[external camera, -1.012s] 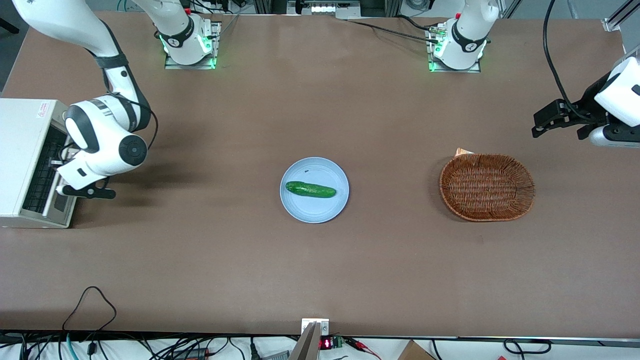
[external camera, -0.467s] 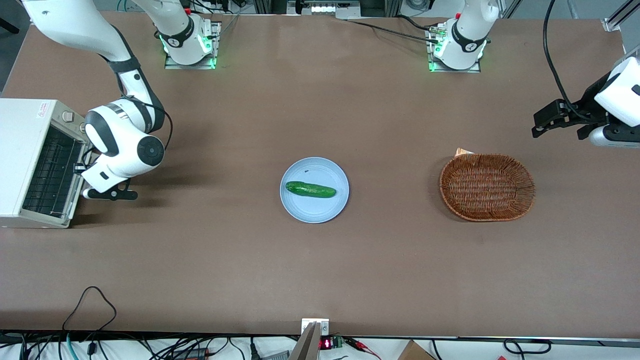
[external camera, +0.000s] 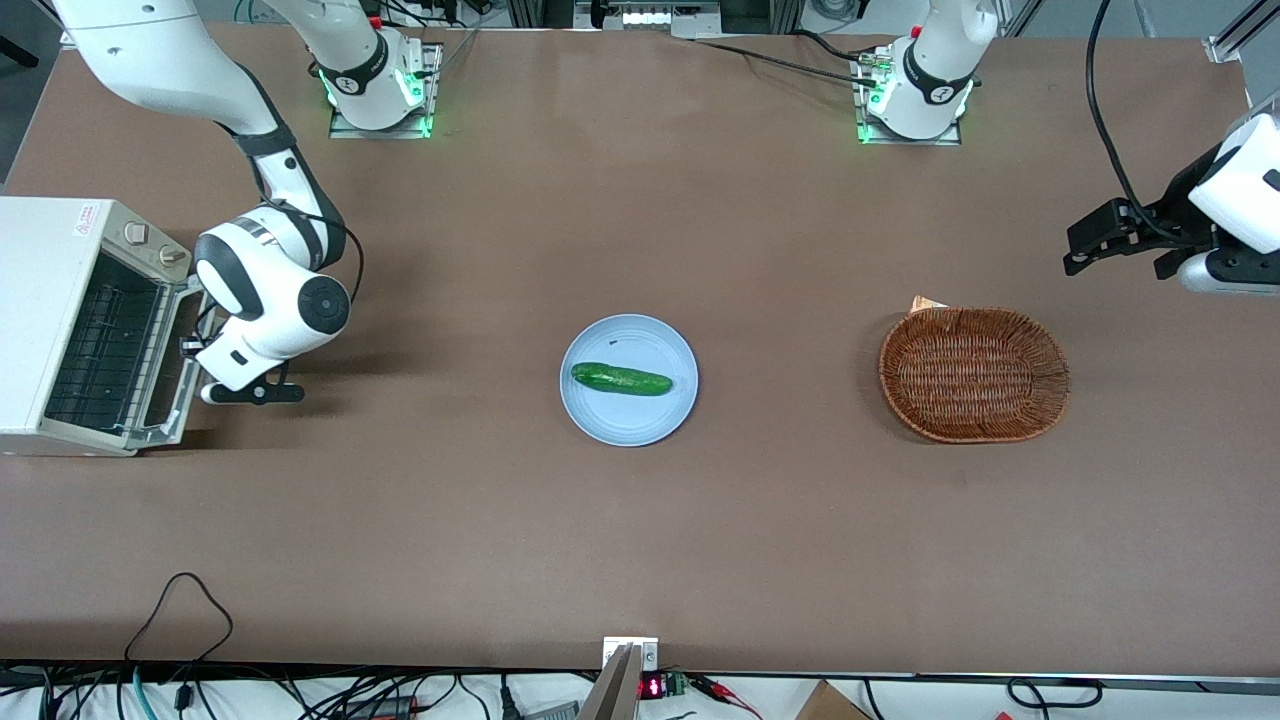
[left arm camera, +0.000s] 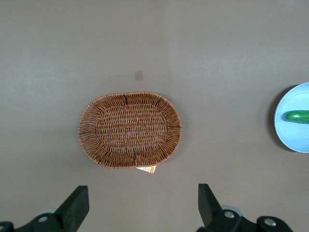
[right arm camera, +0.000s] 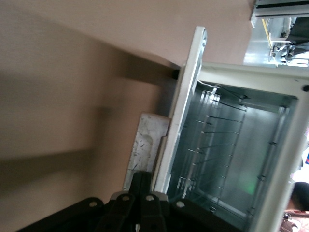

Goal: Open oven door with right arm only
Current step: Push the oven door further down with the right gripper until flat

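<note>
The cream-white oven [external camera: 45, 300] stands at the working arm's end of the table, its wire rack [external camera: 100, 350] showing. The oven door [external camera: 178, 365] is swung partway out and down on its bottom hinge. My right arm [external camera: 265, 290] reaches to the door's top edge, with the gripper [external camera: 190, 346] at the handle. In the right wrist view the gripper [right arm camera: 141, 178] is shut, its two black fingers pressed together with their tips against the silver bar handle [right arm camera: 145, 140]. The door frame [right arm camera: 186, 106] stands edge-on beside the oven's cavity [right arm camera: 227, 154].
A blue plate [external camera: 640, 420] holding a green cucumber [external camera: 620, 379] sits mid-table. A wicker basket [external camera: 974, 373] lies toward the parked arm's end; the left wrist view shows the basket [left arm camera: 130, 129] and the plate's rim [left arm camera: 289, 140].
The oven door has swung farther open. My gripper and wrist have moved away from the oven toward the middle of the table, staying at the handle.
</note>
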You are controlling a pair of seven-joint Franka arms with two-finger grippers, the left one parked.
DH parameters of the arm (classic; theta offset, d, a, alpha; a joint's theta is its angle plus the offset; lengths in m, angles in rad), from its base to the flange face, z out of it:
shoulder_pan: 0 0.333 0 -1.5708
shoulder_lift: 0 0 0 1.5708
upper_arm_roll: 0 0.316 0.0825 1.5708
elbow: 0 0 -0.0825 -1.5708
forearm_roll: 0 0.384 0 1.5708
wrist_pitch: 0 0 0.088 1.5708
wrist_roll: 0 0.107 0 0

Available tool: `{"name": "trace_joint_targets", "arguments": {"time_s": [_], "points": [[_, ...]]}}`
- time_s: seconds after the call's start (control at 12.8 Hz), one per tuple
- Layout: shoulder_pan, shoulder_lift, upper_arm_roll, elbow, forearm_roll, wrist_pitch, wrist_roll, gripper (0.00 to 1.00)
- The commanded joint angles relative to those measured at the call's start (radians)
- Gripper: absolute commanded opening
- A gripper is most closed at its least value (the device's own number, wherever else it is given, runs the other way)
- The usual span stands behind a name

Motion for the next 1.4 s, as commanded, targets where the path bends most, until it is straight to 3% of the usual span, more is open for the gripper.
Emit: {"name": "trace_joint_targets", "arguments": {"time_s": [0.0,1.17,1.32], "points": [[-0.032,0.059,-0.030,0.014,-0.012,0.031,0.007,0.00],[-0.038,0.126,-0.030,0.037,-0.011,0.040,0.008,0.00],[-0.035,0.132,-0.030,0.040,0.017,0.040,0.009,0.00]]}}
